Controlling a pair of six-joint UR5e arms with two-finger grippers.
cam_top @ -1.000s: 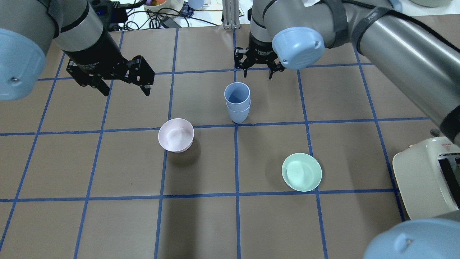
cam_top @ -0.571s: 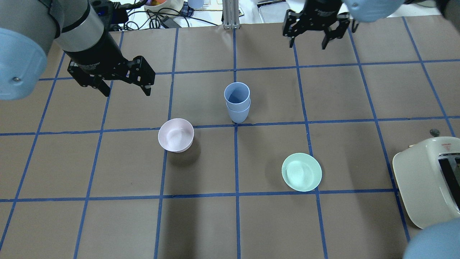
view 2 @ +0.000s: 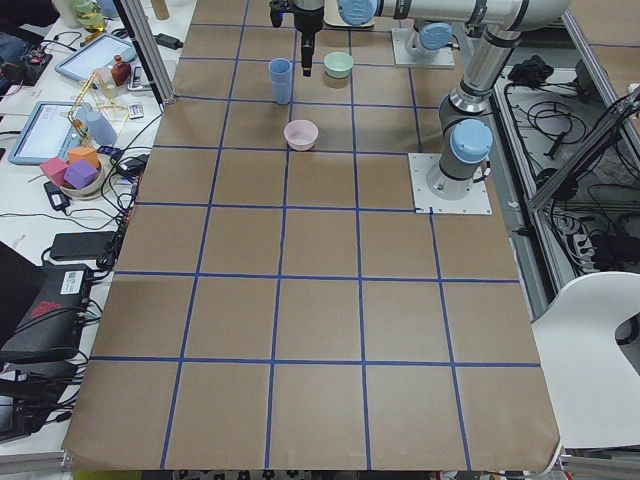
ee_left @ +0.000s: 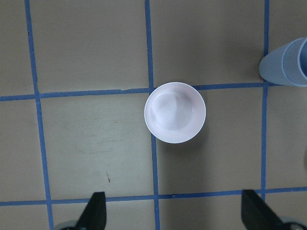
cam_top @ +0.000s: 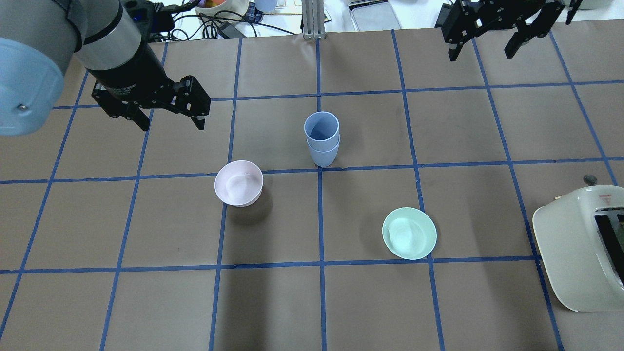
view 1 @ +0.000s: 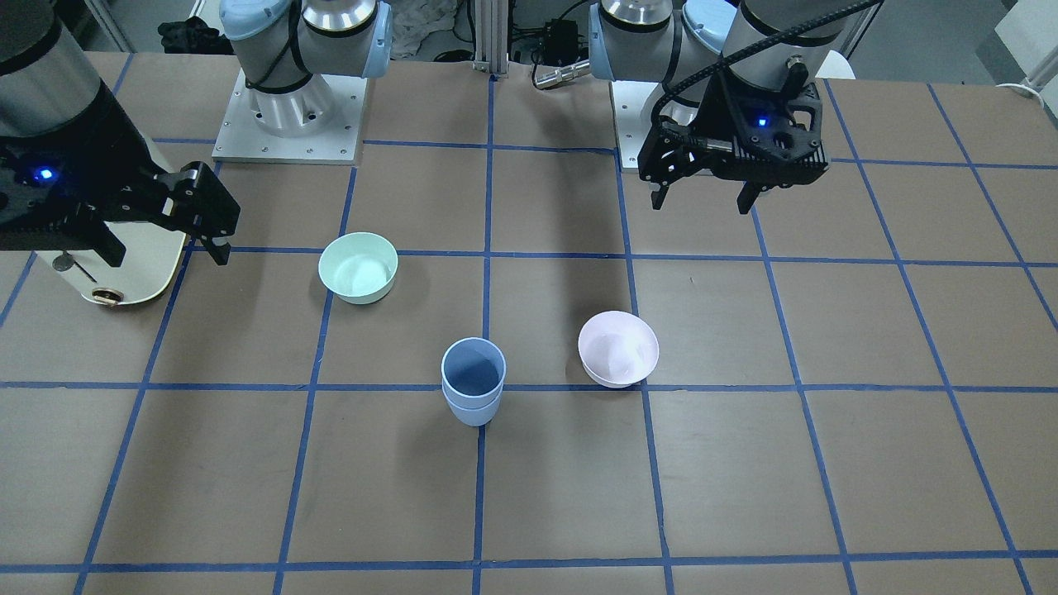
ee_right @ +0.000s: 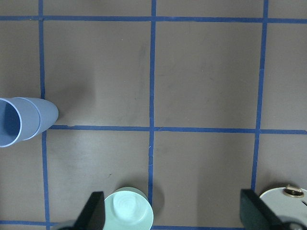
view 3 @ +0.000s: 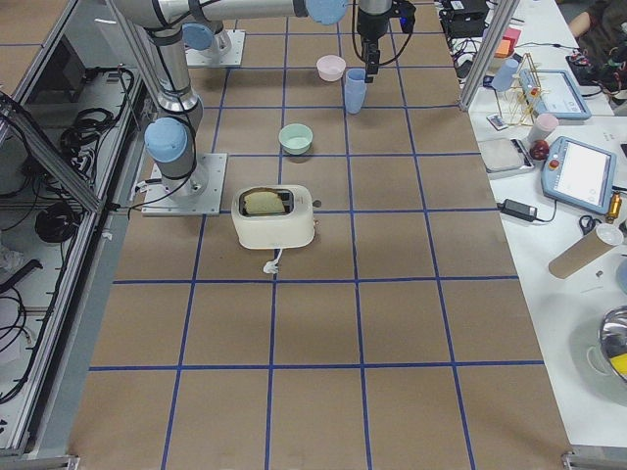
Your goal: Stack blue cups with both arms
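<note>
Cups (cam_top: 321,139) sit nested one inside the other, upright, near the middle of the table (cam_top: 468,302), just beyond a crossing of the blue tape (cam_top: 319,219) as seen from the robot's side; nothing grips them; on my screens the left gripper (cam_top: 171,124) hangs above the table with its jaws spread wide and empty, well apart from the cups, off to their left; the right gripper (cam_top: 481,54) hovers high over the table's right side, likewise spread and holding nothing; I see a pink bowl (cam_top: 238,183) near the cups on the left side; a green bowl (cam_top: 409,233) lies closer to the robot on the right; a toaster (cam_top: 570,253) sits at the right edge; my left wrist camera looks straight down on the pink bowl.
</note>
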